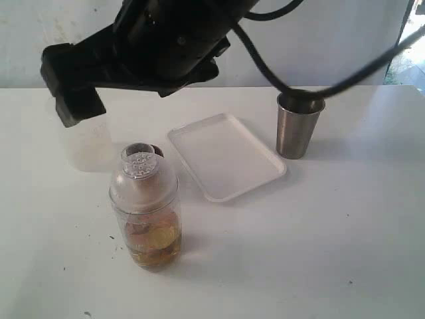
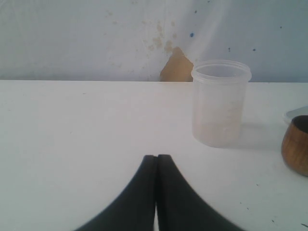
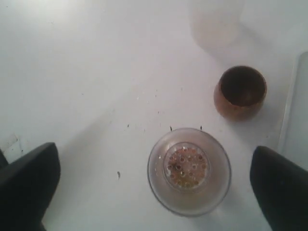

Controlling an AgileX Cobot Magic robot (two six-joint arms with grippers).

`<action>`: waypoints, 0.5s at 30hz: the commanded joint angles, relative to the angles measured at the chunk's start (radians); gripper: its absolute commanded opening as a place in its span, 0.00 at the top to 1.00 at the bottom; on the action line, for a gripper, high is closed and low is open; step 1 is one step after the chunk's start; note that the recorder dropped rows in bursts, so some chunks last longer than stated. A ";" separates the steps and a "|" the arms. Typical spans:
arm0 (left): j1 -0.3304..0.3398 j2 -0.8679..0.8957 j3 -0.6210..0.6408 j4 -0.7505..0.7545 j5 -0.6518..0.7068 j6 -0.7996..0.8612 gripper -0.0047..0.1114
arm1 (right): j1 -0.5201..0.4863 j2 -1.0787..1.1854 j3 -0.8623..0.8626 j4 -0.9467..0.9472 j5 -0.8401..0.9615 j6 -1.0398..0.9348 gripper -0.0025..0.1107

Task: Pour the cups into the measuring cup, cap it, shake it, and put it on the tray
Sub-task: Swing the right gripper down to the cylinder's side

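- Exterior view, nearest: clear straight-sided cylindrical measuring cup (image 1: 145,212), domed clear lid (image 1: 141,166) on, upright on white table (image 1: 299,252); amber liquid (image 1: 154,242) low inside
- Directly above it: right gripper (image 3: 155,166), spread wide, clasping nothing
- Just behind: small round brown wooden cup (image 1: 155,150)
- Farther right: flat white rectangular tray (image 1: 226,159), apart from measuring cup; beyond, tapered brushed-steel tumbler (image 1: 299,129), upright
- Low over table: left gripper (image 2: 156,166), pressed together, facing frosted translucent beaker (image 2: 220,103)
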State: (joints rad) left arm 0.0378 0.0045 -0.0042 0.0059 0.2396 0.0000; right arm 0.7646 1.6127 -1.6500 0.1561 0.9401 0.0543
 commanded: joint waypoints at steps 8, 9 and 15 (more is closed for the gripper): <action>0.000 -0.004 0.004 0.002 -0.008 0.000 0.96 | 0.072 -0.267 0.536 -0.026 -0.660 -0.054 0.06; 0.000 -0.004 0.004 0.002 -0.008 0.000 0.96 | 0.072 -0.288 0.579 -0.026 -0.702 -0.054 0.06; 0.000 -0.004 0.004 0.002 -0.008 0.000 0.96 | 0.072 -0.340 0.867 -0.014 -1.000 -0.054 0.06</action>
State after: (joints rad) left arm 0.0378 0.0045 -0.0042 0.0059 0.2396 0.0000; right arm 0.8371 1.2904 -0.8967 0.1414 0.0845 0.0110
